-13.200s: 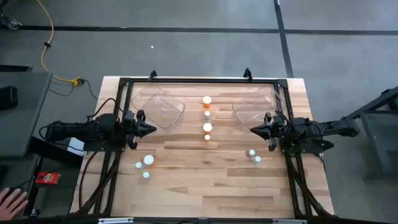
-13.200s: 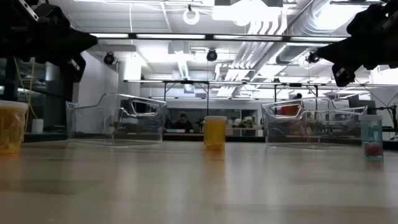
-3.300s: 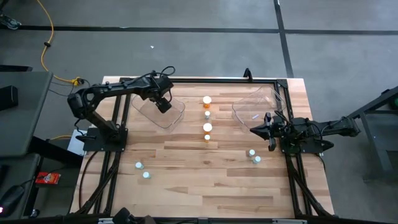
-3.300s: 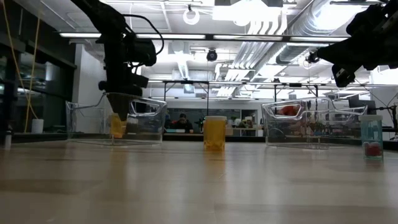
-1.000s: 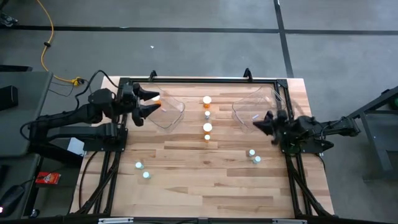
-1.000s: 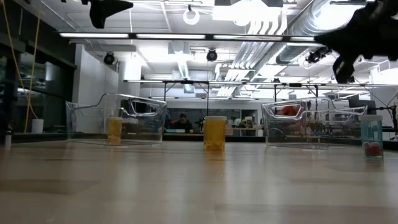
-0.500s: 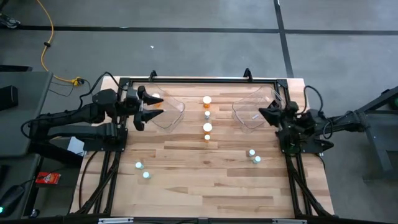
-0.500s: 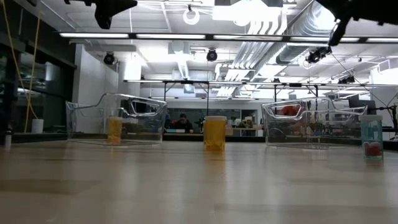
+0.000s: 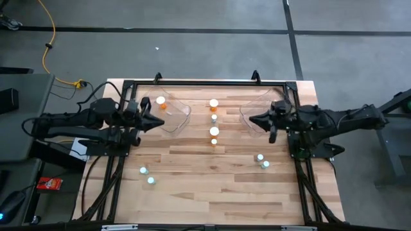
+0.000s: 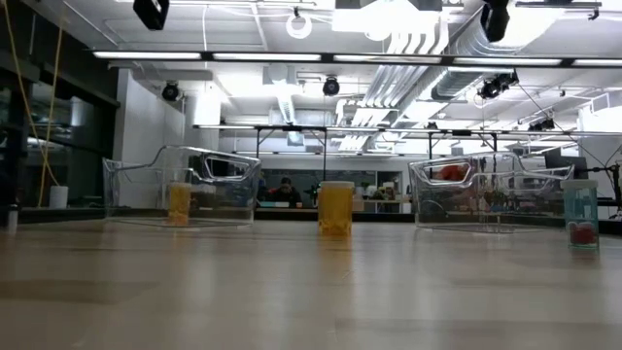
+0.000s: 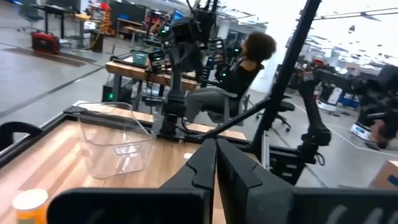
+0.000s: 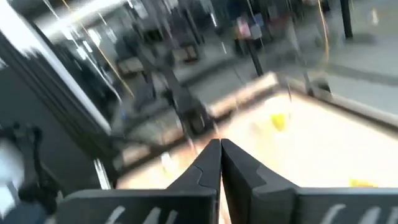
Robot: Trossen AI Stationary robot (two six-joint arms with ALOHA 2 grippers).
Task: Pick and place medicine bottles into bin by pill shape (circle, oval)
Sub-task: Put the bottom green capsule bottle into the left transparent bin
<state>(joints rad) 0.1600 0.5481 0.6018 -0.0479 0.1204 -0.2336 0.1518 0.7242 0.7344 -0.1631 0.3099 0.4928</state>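
Note:
My left gripper (image 9: 160, 123) is shut and empty, level, beside the near-left corner of the left clear bin (image 9: 183, 110). One orange, white-capped bottle (image 9: 160, 101) stands on its base in that bin, also visible in the low view (image 10: 180, 202). My right gripper (image 9: 251, 119) is shut and empty, held high at the left wall of the right clear bin (image 9: 258, 106). Several bottles stand in a row (image 9: 214, 131) between the bins. Two pale bottles (image 9: 262, 160) stand near right and two (image 9: 147, 175) near left. Both wrist views show shut fingers (image 11: 215, 163) (image 12: 219, 155).
A black frame (image 9: 205, 82) runs along the table's far edge and down both sides. Bare wood lies between the near bottle pairs. In the left wrist view a person (image 11: 239, 65) sits beyond the table, behind my right arm.
My left gripper has shut with nothing in it and swung a little toward the table's near edge, away from the left bin. My right gripper, still shut, has risen out of the top of the low view and reached toward the table's left, up to the right bin.

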